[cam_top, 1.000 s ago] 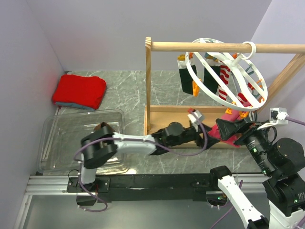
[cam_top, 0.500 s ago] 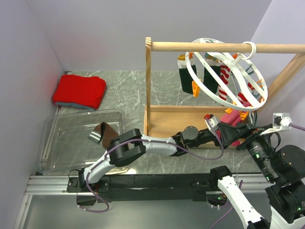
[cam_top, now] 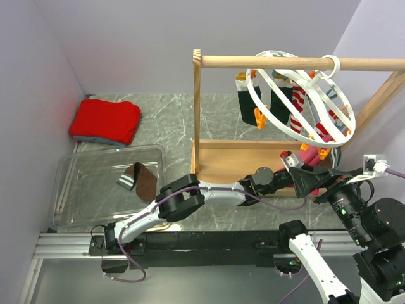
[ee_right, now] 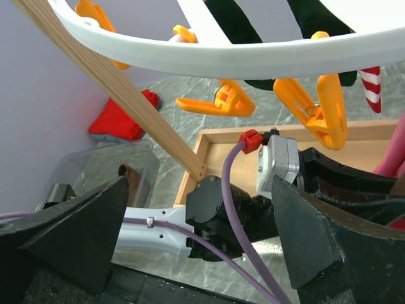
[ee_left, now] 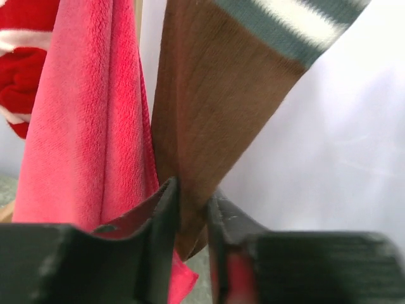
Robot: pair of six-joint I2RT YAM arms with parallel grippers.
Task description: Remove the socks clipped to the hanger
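Partly done. 1 sock [cam_top: 139, 179] lying in bin [cam_top: 107, 151], near left. At least 3 socks [cam_top: 245, 104] left clipped on hanger [ee_right: 221, 60], far right on rail [cam_top: 266, 62]. Left gripper [ee_left: 193, 196] under hanger, fingers nipped together on brown sock toe [ee_left: 209, 114], just beside pink cloth [ee_left: 82, 126]; not yet pulled free. Right gripper [ee_right: 196, 234] near right, fingers wide apart, holding nothing. No brands, labels or writing readable.

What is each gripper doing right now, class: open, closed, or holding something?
Left gripper: closed on a sock, at its brown end.
Right gripper: open, holding nothing.
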